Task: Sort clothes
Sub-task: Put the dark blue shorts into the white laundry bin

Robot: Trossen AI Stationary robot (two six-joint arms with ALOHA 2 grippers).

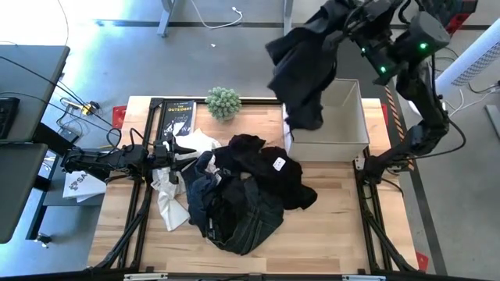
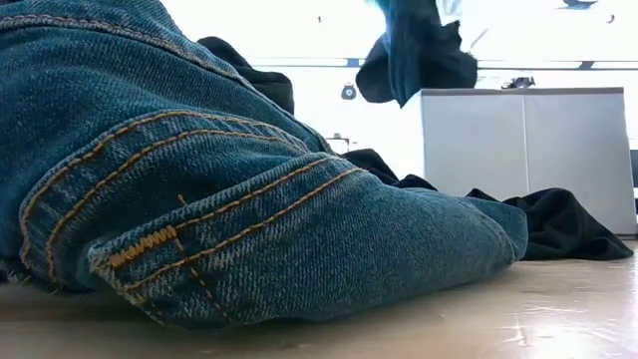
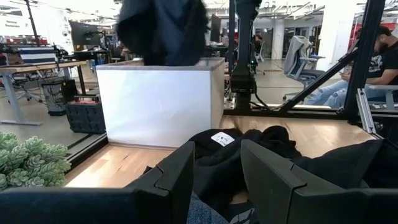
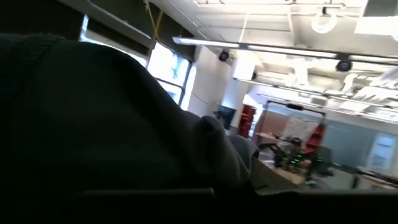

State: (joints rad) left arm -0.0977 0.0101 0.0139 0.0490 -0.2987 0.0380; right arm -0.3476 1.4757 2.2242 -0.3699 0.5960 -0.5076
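My right arm is lifted high and bends over the far right side of the table. My right gripper (image 1: 337, 33) is up in the air, pinched on a dark garment (image 1: 301, 66) that hangs down from it. My left arm lies low along the left side. My left gripper (image 1: 181, 153) points inward, fingers (image 3: 171, 180) apart.

An open-plan robotics lab: beyond the wooden bench (image 1: 328, 234) stand desks (image 3: 37, 70), office chairs (image 3: 298, 53) and monitors (image 3: 84, 34) under strip ceiling lights (image 4: 261, 46), with a seated person (image 3: 373, 62) nearby.
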